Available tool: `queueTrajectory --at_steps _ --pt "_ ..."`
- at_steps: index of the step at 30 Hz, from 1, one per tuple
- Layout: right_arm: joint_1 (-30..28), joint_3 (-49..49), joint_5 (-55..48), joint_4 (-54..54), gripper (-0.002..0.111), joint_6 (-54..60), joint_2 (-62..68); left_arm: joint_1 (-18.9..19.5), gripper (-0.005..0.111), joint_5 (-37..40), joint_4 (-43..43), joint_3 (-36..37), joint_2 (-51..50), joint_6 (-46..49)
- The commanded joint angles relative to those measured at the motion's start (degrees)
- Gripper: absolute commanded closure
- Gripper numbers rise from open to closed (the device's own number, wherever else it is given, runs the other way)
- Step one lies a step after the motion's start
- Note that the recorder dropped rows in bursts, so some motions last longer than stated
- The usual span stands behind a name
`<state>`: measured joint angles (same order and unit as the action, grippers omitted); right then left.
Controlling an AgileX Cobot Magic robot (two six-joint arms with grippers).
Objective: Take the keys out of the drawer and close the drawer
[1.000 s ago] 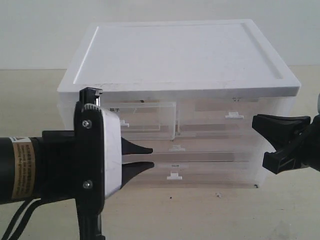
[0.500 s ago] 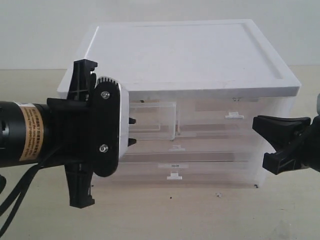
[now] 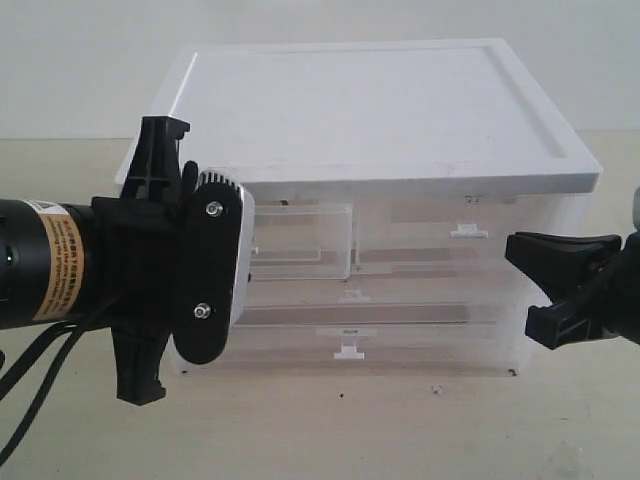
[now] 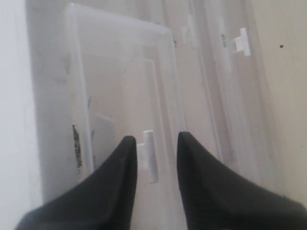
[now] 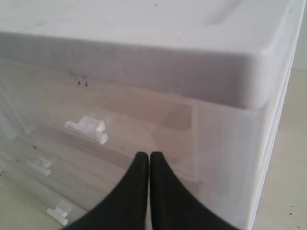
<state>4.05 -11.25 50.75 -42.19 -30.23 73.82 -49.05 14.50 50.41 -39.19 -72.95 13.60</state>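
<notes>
— Now, the left gripper [image 4: 156,138] is seen with its jaws apart, set either side of the white tab handle [image 4: 149,155] of the drawer [image 4: 120,86]. A gap is shown on both sides.

— So nothing is clamped yet. The drawer is found at the upper left of the cabinet [image 3: 350,110], standing slightly proud of its neighbours. Can the keys be spotted?

— No, they cannot be made out through the cloudy plastic; they are presumed to be inside.

— What could be spoiled from here?

— The tab is small and smooth. If the jaws are closed off-centre, it may be squeezed out and the pull lost. If too much force is used, the cabinet could be dragged along, or the drawer drawn right out and tipped.

— And the right gripper [image 5: 147,155]?

— Pressed together on nothing, held near the cabinet's right end, so no bracing is given.
</notes>
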Motion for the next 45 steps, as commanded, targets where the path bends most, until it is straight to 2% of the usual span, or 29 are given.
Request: queueTrajectory --at_steps 1,9,15,19,21,25,30,32,39,45 --pt "-0.1 -0.3 0.0 -0.2 0.108 0.1 0.0 -0.3 0.080 -0.3 2.7 -0.4 -2.1 -2.4" --pt "-0.1 -0.3 0.0 -0.2 0.108 -0.4 0.0 -0.3 0.080 -1.2 9.0 -0.4 -4.8 -5.6" --pt "-0.1 -0.3 0.0 -0.2 0.108 -0.4 0.0 -0.3 0.080 4.1 21.4 -0.4 -4.8 -18.5" --pt "-0.1 -0.3 0.0 -0.2 0.108 -0.5 0.0 -0.3 0.081 3.7 29.9 -0.4 -4.8 -30.8" --pt "-0.1 -0.3 0.0 -0.2 0.108 -0.5 0.0 -0.3 0.083 3.6 32.4 -0.4 -4.8 -34.3" --pt "-0.1 -0.3 0.0 -0.2 0.108 -0.5 0.0 -0.3 0.102 3.7 32.7 -0.4 -5.1 -35.9" --pt "-0.1 -0.3 0.0 -0.2 0.108 -0.5 0.0 -0.4 0.102 5.5 32.5 -0.4 -7.5 -35.9" --pt "-0.1 -0.3 0.0 -0.3 0.108 -0.6 0.0 -2.0 0.102 9.0 31.3 -0.4 -8.7 -35.9" --pt "-0.1 -0.3 0.0 -0.4 0.108 -0.7 0.0 -14.6 0.102 25.7 28.7 -0.4 -9.0 -35.9" --pt "-0.1 -0.2 -0.2 -1.4 0.108 -1.1 0.0 -20.7 0.102 29.2 21.4 -0.4 -9.0 -35.7"
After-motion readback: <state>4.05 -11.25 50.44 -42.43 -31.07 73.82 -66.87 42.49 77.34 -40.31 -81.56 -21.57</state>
